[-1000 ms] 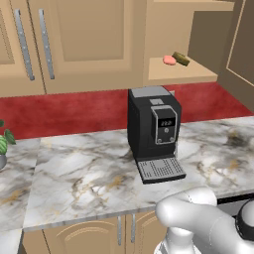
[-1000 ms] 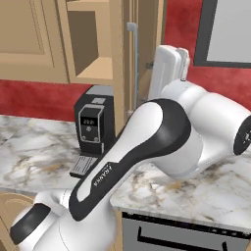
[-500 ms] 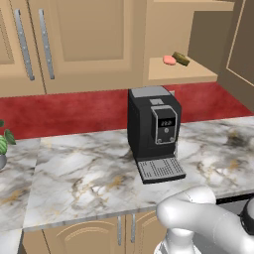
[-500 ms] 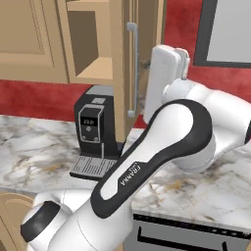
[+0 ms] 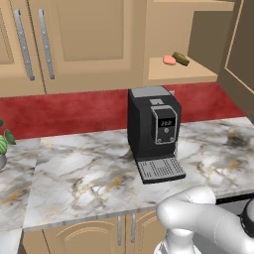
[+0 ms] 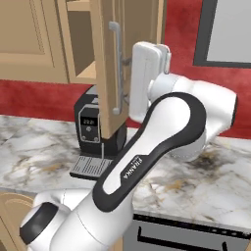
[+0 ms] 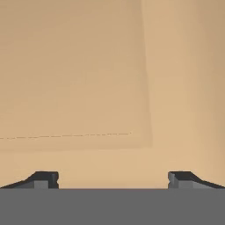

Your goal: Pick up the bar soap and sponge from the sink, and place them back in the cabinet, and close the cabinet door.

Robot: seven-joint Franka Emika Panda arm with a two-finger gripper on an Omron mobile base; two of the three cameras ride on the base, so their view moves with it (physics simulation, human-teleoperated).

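Observation:
The bar soap [image 5: 169,60] and the sponge [image 5: 181,59] lie side by side on the open cabinet's shelf [image 5: 181,74]. The cabinet door [image 6: 109,63] stands open, seen edge-on, with its silver bar handle [image 6: 115,68] facing the arm. My gripper [image 6: 127,80] is right at the door's outer face, beside the handle. In the hand view the gripper [image 7: 112,180] is open, its fingertips [image 7: 42,179] wide apart with nothing between them, and the tan door panel [image 7: 74,74] is close ahead. The sink is out of view.
A black coffee machine [image 5: 154,131] stands on the marble counter [image 5: 84,173] below the cabinet. A shut double-door wall cabinet [image 5: 69,44] hangs to the left, and a small plant [image 5: 4,144] sits at the far left. My elbow [image 6: 196,117] arches high over the counter.
The hand has moved left, up to the door's outer face, and the elbow has swung up. In the right base view the door's edge has shifted slightly left.

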